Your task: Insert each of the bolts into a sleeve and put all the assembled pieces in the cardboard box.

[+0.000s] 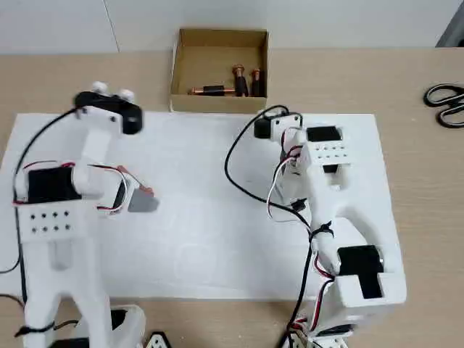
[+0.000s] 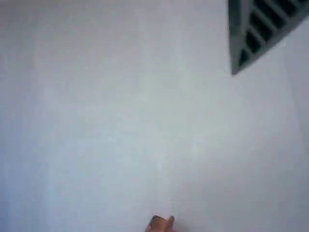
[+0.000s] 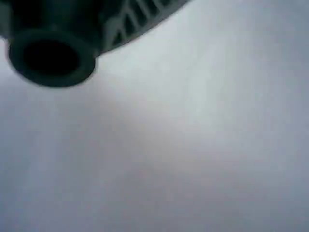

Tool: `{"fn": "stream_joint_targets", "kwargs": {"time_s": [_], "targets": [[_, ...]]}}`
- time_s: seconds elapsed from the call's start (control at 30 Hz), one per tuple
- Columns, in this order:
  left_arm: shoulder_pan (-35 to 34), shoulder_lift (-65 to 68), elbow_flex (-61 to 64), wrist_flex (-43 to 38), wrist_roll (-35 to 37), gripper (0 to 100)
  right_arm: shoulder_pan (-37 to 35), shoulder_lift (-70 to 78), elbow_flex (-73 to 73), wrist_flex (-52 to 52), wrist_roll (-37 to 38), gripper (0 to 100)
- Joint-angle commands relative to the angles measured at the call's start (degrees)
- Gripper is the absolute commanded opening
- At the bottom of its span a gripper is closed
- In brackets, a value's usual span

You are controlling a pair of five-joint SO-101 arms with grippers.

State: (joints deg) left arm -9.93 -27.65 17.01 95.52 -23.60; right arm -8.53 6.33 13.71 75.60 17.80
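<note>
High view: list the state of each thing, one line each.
cardboard box: upright, open-topped.
assembled pieces: three, lying inside the box.
scissors: lying flat on the table.
white sheet: spread flat on the table.

The table (image 1: 420,181) was light wood. A large white sheet (image 1: 196,239) lay flat over most of its middle, leaving bare wood along the far side, both ends and the near edge. An open cardboard box (image 1: 181,69) sat on the bare wood at the far side, its near wall right at the sheet's far edge; whether it overlapped the sheet could not be told. Black-handled scissors (image 1: 446,104) lay on the bare wood at one end, well apart from the sheet and partly cut off by the picture's edge. Two white arms rose from the near edge, one arm (image 1: 58,239) at the end away from the scissors, the other arm (image 1: 355,283) toward the scissors' end.
</note>
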Motion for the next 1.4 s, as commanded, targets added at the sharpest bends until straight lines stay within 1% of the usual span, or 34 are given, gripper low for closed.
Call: {"fn": "stream_joint_targets", "kwargs": {"time_s": [0.0,0.07,0.1,0.2,0.23,0.27,0.33,0.53,0.6,0.67,0.7,0.83,0.9,1.0,1.03,1.1,1.17,1.37], "targets": [[-0.2,1.4,-0.4,-1.2,-17.4,34,0.8,-3.4,0.4,-1.9,-1.0,0.5],[-0.2,2.5,-1.0,-2.5,-23.0,34,0.8,-3.4,0.4,-1.9,-1.2,0.5],[-0.2,3.3,-1.5,-4.0,-23.7,34,0.7,-3.4,0.4,-1.9,-1.3,0.5],[-0.2,6.5,-1.8,-7.9,-23.2,34,0.7,-3.4,0.4,-1.9,-1.3,0.5],[-0.2,7.9,-1.8,-8.5,-21.7,34,0.7,-3.4,0.4,-1.9,-1.3,0.5],[0.0,9.4,-1.9,-9.1,-18.6,34,0.7,-3.4,0.4,-1.9,-1.3,0.5],[0.1,12.4,-2.0,-10.6,-10.0,34,0.7,-3.4,0.4,-2.1,-1.3,0.5],[0.0,21.7,-7.3,-10.9,21.5,34,0.4,-3.4,0.4,-2.2,-1.3,0.5],[0.4,23.9,-9.7,-10.5,31.0,34,0.4,-3.4,0.4,-2.2,-1.3,0.5],[-0.1,25.4,-12.1,-10.5,38.2,34,0.4,-3.4,0.4,-2.2,-1.3,0.5],[-0.3,25.9,-12.3,-11.0,40.1,34,0.4,-3.4,0.4,-2.2,-1.3,0.5],[1.2,27.7,-12.2,-12.7,42.1,33,0.4,-3.4,0.4,-2.2,-1.4,0.5],[1.4,28.6,-12.2,-12.9,47.7,29,0.4,-3.4,0.4,-2.2,-1.4,0.5],[1.2,31.4,-12.3,-13.0,59.1,24,0.4,-3.4,0.4,-2.2,-1.4,0.5],[1.1,32.5,-12.3,-13.0,61.8,23,0.4,-3.4,0.4,-2.2,-1.4,0.5],[1.2,35.1,-12.4,-13.0,65.0,22,0.4,-3.4,0.4,-2.2,-1.4,0.5],[1.4,38.1,-12.4,-13.8,66.5,22,0.4,-3.4,0.4,-2.1,-1.4,0.5],[1.3,45.4,-12.4,-17.8,66.8,22,0.4,-3.4,0.4,-2.0,-1.4,0.5]]}}
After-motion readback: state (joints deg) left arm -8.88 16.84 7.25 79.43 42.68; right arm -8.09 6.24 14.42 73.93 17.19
